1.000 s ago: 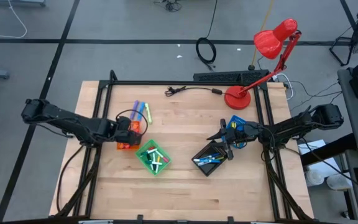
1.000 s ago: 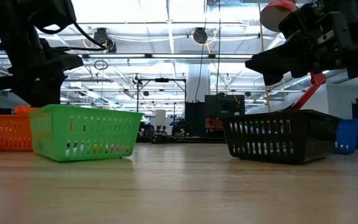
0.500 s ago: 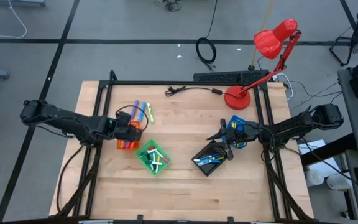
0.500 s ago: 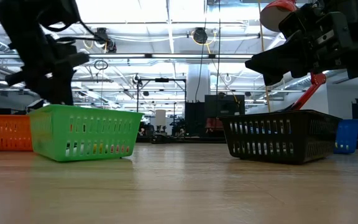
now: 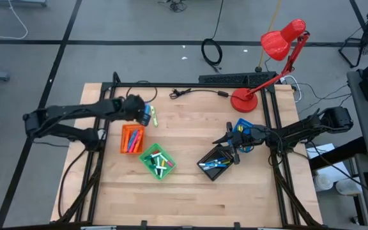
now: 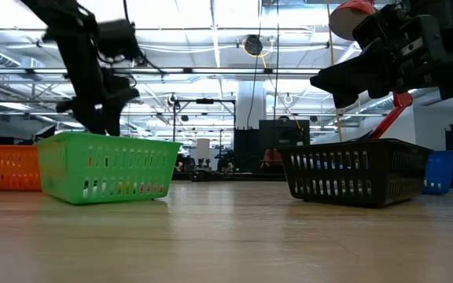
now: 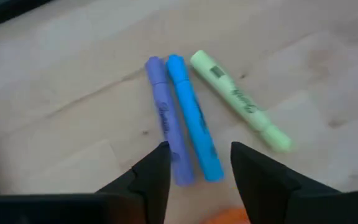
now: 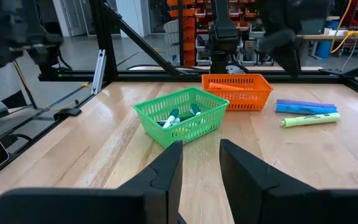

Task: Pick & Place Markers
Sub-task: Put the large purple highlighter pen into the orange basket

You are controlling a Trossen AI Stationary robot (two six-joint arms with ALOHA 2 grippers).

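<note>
Three markers lie side by side flat on the table near its far left: purple (image 7: 165, 118), blue (image 7: 194, 121) and yellow-green (image 7: 238, 99). My left gripper (image 7: 199, 152) hangs open just above their near ends, slanting down, touching none; in the high view it (image 5: 138, 110) covers part of them (image 5: 149, 116). The orange tray (image 5: 131, 138), green tray (image 5: 158, 161) and black tray (image 5: 214, 163) hold more markers. My right gripper (image 5: 222, 139) waits level above the black tray, its fingers (image 8: 173, 158) a little apart with nothing between them.
A blue tray (image 5: 241, 128) stands under the right arm. A red desk lamp (image 5: 245, 99) and a thin black cable (image 5: 197, 92) sit at the far edge. A black frame (image 5: 190, 85) runs around the tabletop. Bare wood lies along the near edge (image 5: 190, 204).
My left gripper has swung away from the orange tray toward the table's far edge and now hangs over the three loose markers; its wrist has rolled on the way. The orange tray now shows uncovered. My right arm has kept still.
</note>
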